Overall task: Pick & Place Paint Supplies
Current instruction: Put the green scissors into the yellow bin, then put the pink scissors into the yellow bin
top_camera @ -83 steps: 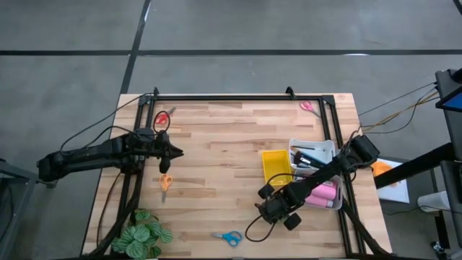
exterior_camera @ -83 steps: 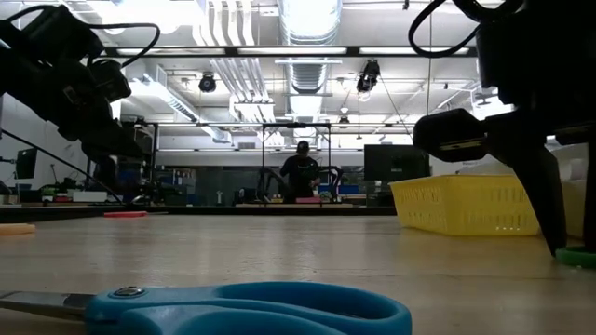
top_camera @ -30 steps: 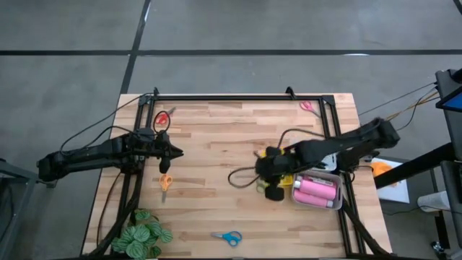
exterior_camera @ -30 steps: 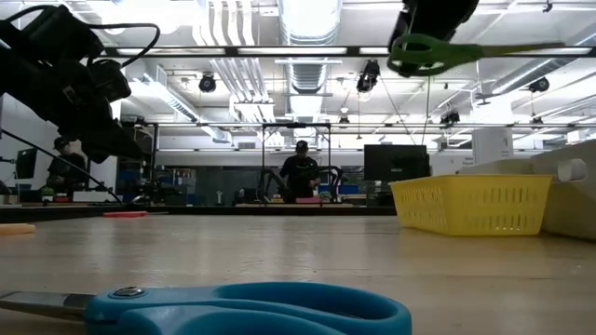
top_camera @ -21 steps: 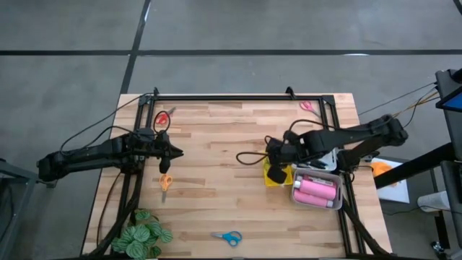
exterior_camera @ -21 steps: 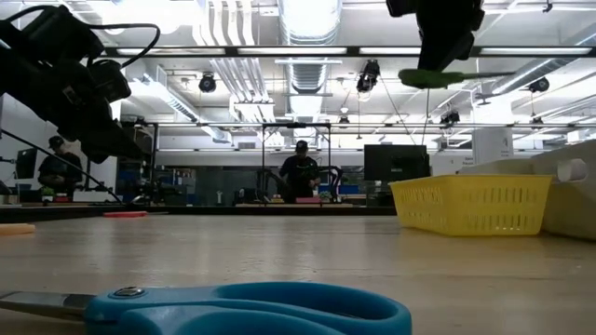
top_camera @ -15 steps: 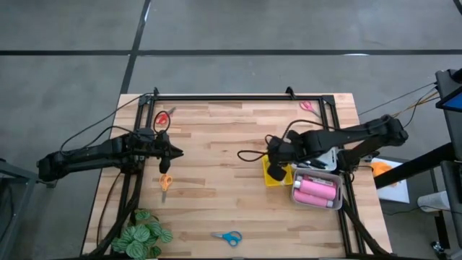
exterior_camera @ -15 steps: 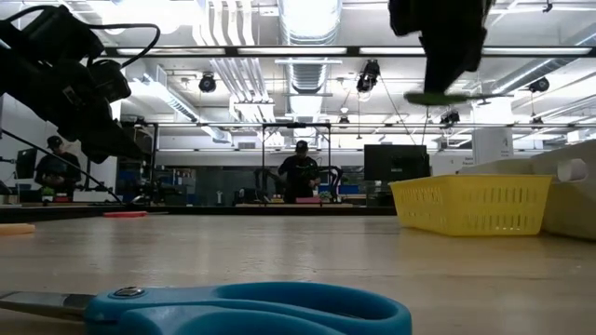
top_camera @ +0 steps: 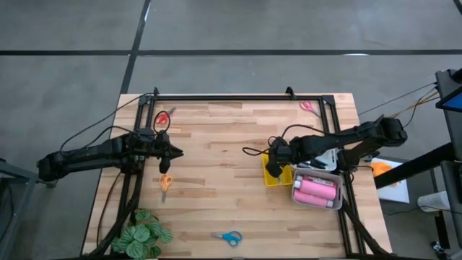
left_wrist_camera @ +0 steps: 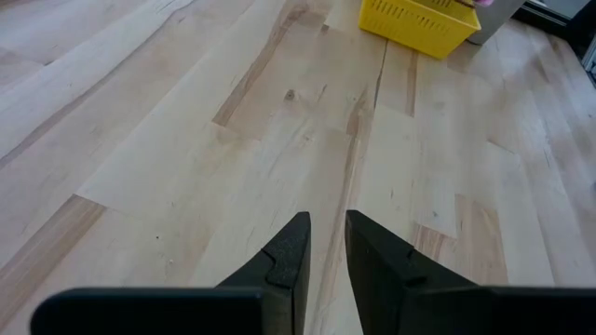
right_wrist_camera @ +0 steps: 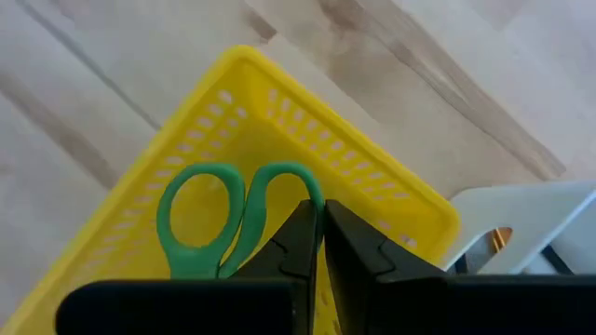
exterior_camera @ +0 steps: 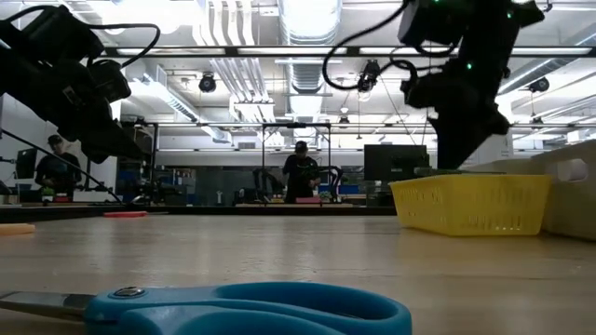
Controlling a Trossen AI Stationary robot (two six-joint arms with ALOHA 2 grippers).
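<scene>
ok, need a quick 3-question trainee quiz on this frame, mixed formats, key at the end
1. True or false: the right gripper holds the green scissors over the yellow tray.
2. Multiple choice: where is the left gripper?
A. inside the white tray
B. above bare table at the left side, holding nothing
C. clamped on the blue scissors
3. Fill in: the scissors lying on the table closest to the left gripper have ____ handles.

Key:
1. True. The right wrist view shows its fingers closed on the scissors with the tray beneath.
2. B. The blue scissors lie untouched near the front edge.
3. Orange: the orange scissors.
</scene>
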